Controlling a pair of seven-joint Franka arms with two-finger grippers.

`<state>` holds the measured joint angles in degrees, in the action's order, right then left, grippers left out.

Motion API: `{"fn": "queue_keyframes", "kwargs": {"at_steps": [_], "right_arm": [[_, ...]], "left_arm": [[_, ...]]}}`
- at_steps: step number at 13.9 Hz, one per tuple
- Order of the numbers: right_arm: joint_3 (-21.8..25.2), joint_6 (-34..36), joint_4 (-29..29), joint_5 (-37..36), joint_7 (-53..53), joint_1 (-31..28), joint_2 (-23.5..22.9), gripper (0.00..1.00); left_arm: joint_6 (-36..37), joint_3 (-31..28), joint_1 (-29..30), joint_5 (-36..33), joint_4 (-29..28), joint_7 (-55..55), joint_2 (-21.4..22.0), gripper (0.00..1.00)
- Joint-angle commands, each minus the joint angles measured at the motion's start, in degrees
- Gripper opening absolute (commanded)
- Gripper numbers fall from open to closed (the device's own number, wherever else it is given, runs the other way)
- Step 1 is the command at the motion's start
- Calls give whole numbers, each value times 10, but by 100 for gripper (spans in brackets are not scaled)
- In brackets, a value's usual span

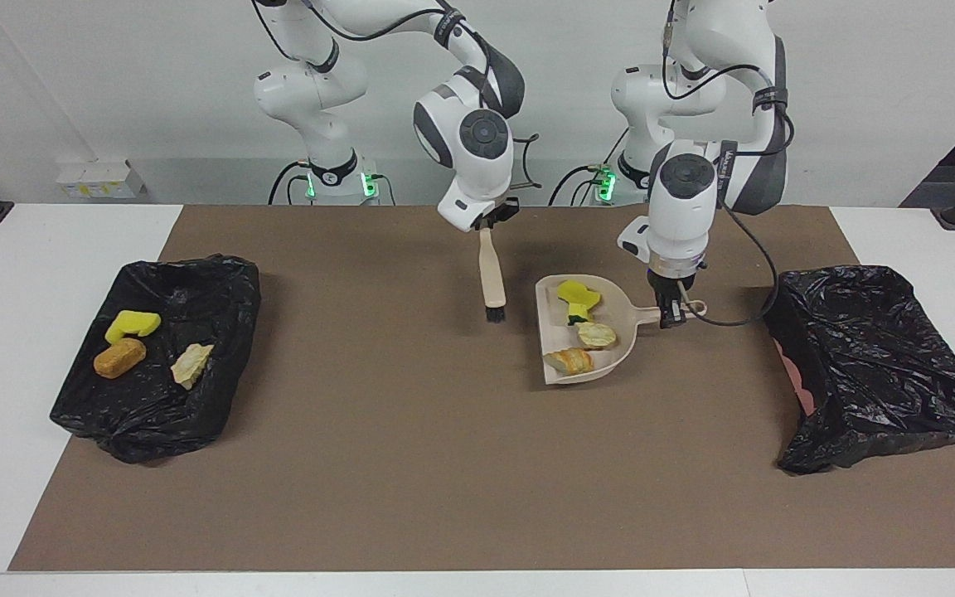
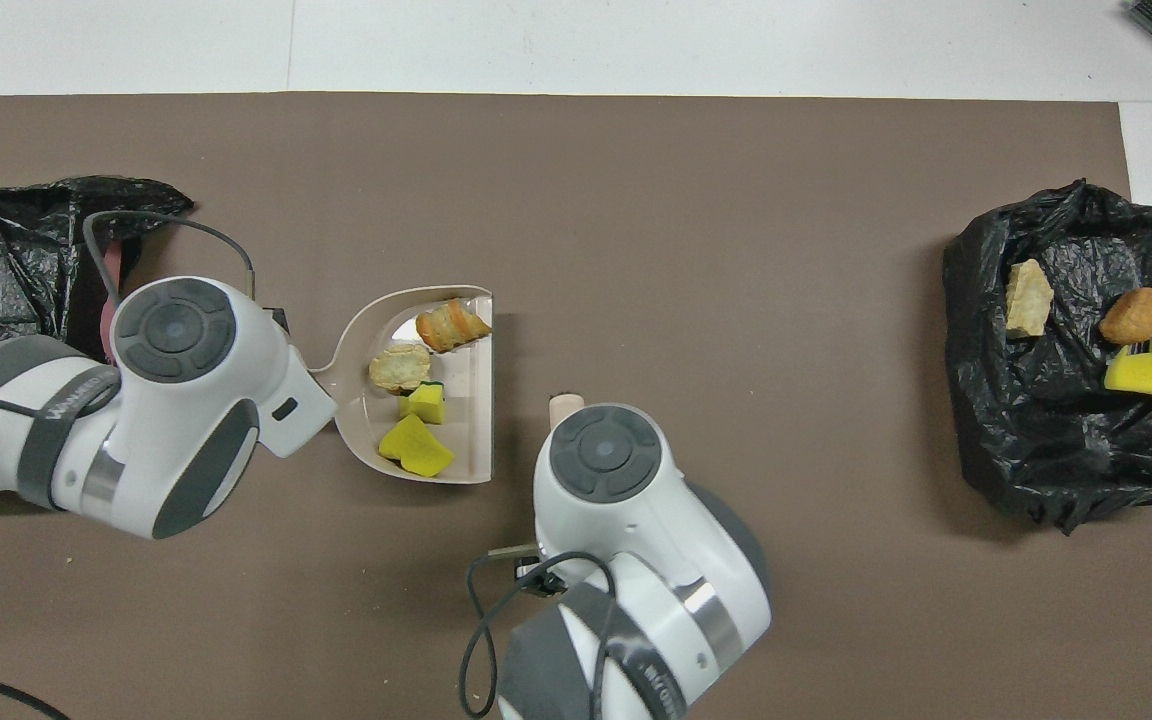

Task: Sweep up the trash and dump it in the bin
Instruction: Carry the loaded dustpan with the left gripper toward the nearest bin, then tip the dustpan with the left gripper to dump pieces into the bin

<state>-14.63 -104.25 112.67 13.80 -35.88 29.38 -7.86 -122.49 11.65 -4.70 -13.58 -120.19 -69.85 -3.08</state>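
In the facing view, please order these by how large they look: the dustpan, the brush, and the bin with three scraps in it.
1. Bin with three scraps: clearly the largest.
2. Dustpan.
3. Brush: long but thin, so the smallest in area.

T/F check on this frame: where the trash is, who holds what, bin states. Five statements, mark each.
1. The left tool grips the dustpan by its handle. True.
2. The dustpan is empty. False: it carries four scraps.
3. The right tool holds the brush. True.
4. Loose scraps lie on the brown mat. False: none show on it.
5. The bin at the right arm's end holds three scraps. True.
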Motion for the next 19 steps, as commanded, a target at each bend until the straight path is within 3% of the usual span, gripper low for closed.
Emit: {"fn": "queue_keyframes", "kwargs": {"at_steps": [1,4,8,11,12,13,17,19], "right_arm": [[0,-58,32,-10,-59,44,-5,0],[0,-118,66,-8,-59,80,-16,0],[-1,-111,69,22,-65,80,-15,0],[-1,-112,71,30,-90,80,-15,0],[-1,-109,71,32,-90,77,-16,37],[-1,-104,68,32,-91,76,-16,99],[1,-25,-13,21,-92,53,-37,100],[2,-5,-36,20,-89,35,-28,100]], "left_arm": [[-3,-59,4,50,-12,-109,47,0],[15,-149,2,93,4,-193,63,0],[49,-254,5,113,61,-205,56,0],[66,-332,6,113,163,-289,-1,0],[71,-357,6,114,206,-317,-30,0],[66,-383,7,111,241,-338,-50,0],[12,-417,28,99,292,-366,-95,0],[-38,-417,36,44,293,-368,-105,0]]}}
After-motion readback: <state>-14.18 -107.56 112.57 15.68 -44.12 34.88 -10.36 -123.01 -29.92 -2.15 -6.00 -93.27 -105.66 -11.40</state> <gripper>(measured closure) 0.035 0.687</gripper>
